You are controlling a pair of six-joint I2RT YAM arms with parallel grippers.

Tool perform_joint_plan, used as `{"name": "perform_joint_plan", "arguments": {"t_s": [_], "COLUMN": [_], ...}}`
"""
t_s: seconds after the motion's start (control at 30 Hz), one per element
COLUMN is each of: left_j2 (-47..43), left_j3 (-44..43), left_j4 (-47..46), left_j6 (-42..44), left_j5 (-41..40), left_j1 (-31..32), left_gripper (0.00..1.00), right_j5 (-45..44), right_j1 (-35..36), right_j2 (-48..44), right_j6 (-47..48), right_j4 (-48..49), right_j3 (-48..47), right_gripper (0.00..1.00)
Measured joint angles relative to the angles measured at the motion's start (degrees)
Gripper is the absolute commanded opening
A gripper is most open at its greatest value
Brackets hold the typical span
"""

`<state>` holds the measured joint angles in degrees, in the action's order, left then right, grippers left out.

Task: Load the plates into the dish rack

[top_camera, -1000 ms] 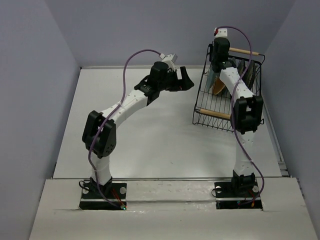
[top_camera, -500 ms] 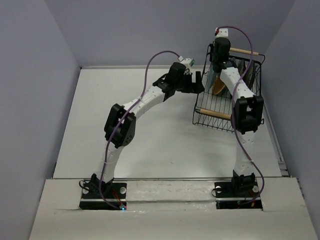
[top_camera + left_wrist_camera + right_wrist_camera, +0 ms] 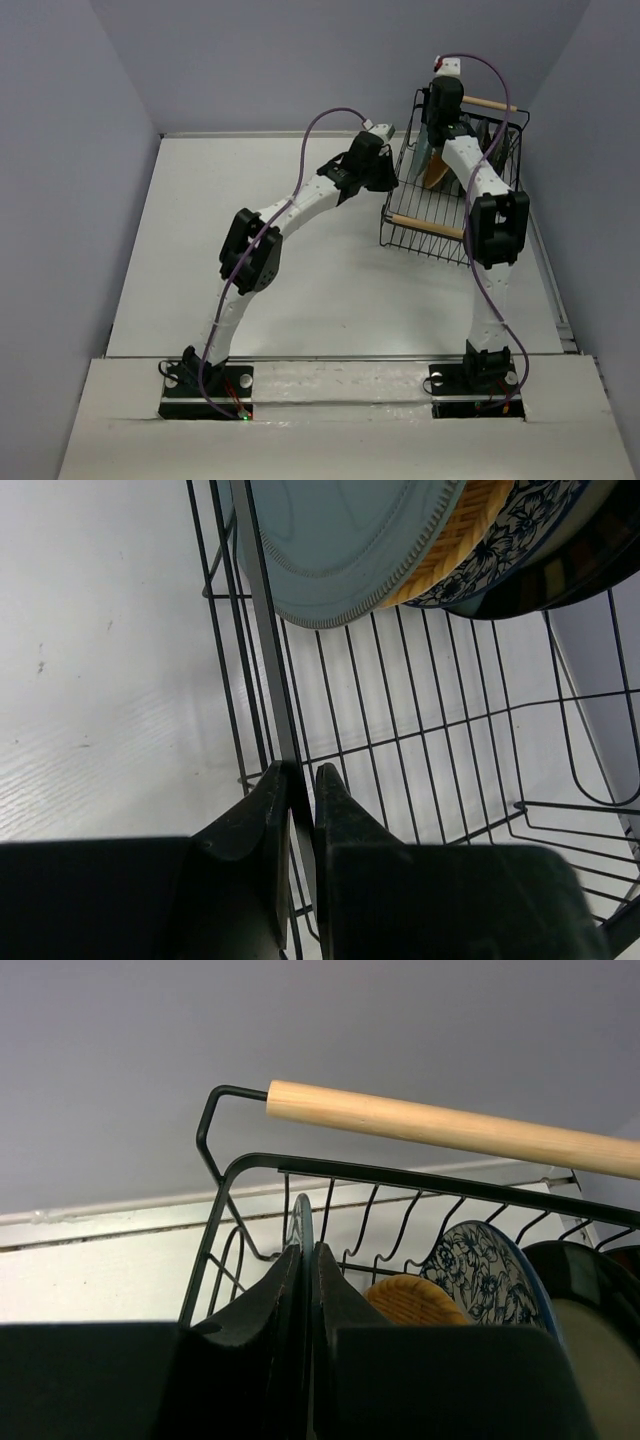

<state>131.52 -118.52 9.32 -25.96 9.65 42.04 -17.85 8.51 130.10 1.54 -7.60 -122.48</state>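
Note:
The black wire dish rack (image 3: 408, 232) stands at the back right with plates upright in it. My left gripper (image 3: 392, 178) is at its left side, shut on a thick side wire (image 3: 262, 630); the jaws (image 3: 303, 775) pinch that wire. Beyond it stand the teal plate (image 3: 330, 550), the orange-tan plate (image 3: 465, 535), the blue-flowered plate (image 3: 520, 530) and a dark-rimmed plate (image 3: 575, 570). My right gripper (image 3: 305, 1250) reaches down into the rack from above (image 3: 435, 135), shut on the teal plate's thin rim (image 3: 302, 1222), with the orange-tan plate (image 3: 415, 1300) and flowered plate (image 3: 480, 1270) to its right.
The rack's light wooden handles are at its far side (image 3: 450, 1130) and near side (image 3: 425, 225). The right wall runs close behind and beside the rack. White tabletop (image 3: 250, 180) stretches to the left of the rack.
My left arm has swung right from mid-table to the rack's left side, and its jaws have gone from wide open to shut on the rack's side wire. The right arm has held still.

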Motion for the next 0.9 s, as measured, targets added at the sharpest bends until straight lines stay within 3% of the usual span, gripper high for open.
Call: {"name": "perform_joint_plan", "arguments": {"t_s": [0.47, 0.9], "left_j2": [-14.73, -18.67], "left_j3": [26.01, 33.09], "left_j4": [-14.82, -19.10], "left_j6": [-2.80, -7.96], "left_j5": [-6.62, -9.94], "left_j1": [3.21, 7.10], "left_gripper": [0.06, 0.06], "right_j5": [3.67, 12.24], "right_j1": [0.85, -1.05], "right_j2": [-5.55, -9.35], "right_j6": [-2.05, -2.08], "right_j4": [-1.57, -2.95], "right_j3": [6.84, 11.45], "right_gripper": [0.07, 0.07]}}
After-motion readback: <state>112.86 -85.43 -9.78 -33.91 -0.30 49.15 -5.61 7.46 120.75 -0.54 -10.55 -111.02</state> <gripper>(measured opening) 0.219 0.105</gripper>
